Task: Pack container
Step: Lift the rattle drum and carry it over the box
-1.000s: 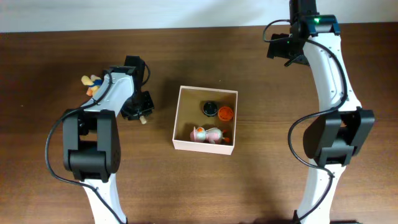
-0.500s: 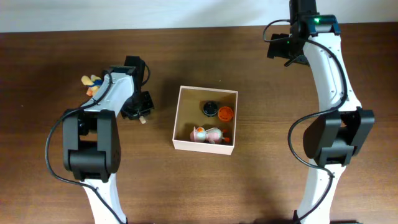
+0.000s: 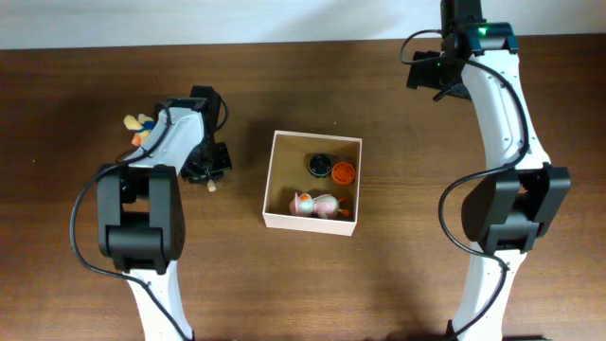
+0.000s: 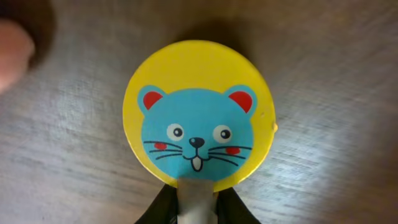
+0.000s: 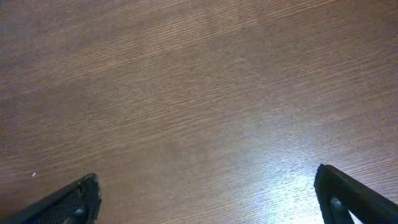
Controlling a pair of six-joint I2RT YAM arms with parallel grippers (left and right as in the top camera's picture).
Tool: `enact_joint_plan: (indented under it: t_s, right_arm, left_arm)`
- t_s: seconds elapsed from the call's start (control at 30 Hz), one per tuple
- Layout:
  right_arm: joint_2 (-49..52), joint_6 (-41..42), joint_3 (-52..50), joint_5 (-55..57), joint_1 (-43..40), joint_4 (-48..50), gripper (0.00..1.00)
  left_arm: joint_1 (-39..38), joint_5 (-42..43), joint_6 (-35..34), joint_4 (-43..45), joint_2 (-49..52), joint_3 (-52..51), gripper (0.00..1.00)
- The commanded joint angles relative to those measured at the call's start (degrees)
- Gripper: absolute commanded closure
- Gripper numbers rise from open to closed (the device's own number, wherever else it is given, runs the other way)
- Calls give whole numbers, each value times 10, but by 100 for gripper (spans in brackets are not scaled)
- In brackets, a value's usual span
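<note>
The container (image 3: 269, 186) is a square shallow box with white walls and a tan inside, at the table's middle. It holds a black round piece (image 3: 319, 165), an orange piece (image 3: 343, 172) and a pink-and-white toy (image 3: 317, 205). My left gripper (image 3: 206, 169) is left of the box, low over the table. In the left wrist view it (image 4: 196, 202) is shut on the pale handle of a yellow round paddle with a blue mouse face (image 4: 199, 112). My right gripper (image 3: 431, 76) is open and empty at the far right, its fingers (image 5: 211, 196) spread wide over bare wood.
A small yellow, orange and blue toy lies at the far left beside the left arm. A blurred pink shape (image 4: 12, 46) shows at the top left of the left wrist view. The table's back edge meets a white wall.
My left gripper has closed on the paddle. The right arm has not moved.
</note>
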Motion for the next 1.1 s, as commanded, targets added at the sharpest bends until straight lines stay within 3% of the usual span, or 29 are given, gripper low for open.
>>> enact_joint_plan:
  t_s: [0.0, 0.47, 0.8, 1.07]
  right_arm:
    - [2, 5, -3, 1, -2, 0, 1]
    - [2, 5, -3, 1, -2, 0, 1]
    - [2, 5, -3, 1, -2, 0, 1]
    - [2, 5, -3, 1, -2, 0, 1]
  left_arm:
    - [5, -9, 29, -13, 10, 50, 86]
    - [-4, -11, 63, -113, 10, 245, 86]
    - [-73, -15, 70, -210, 10, 385, 86]
    - [-150, -28, 67, -300, 10, 419, 86]
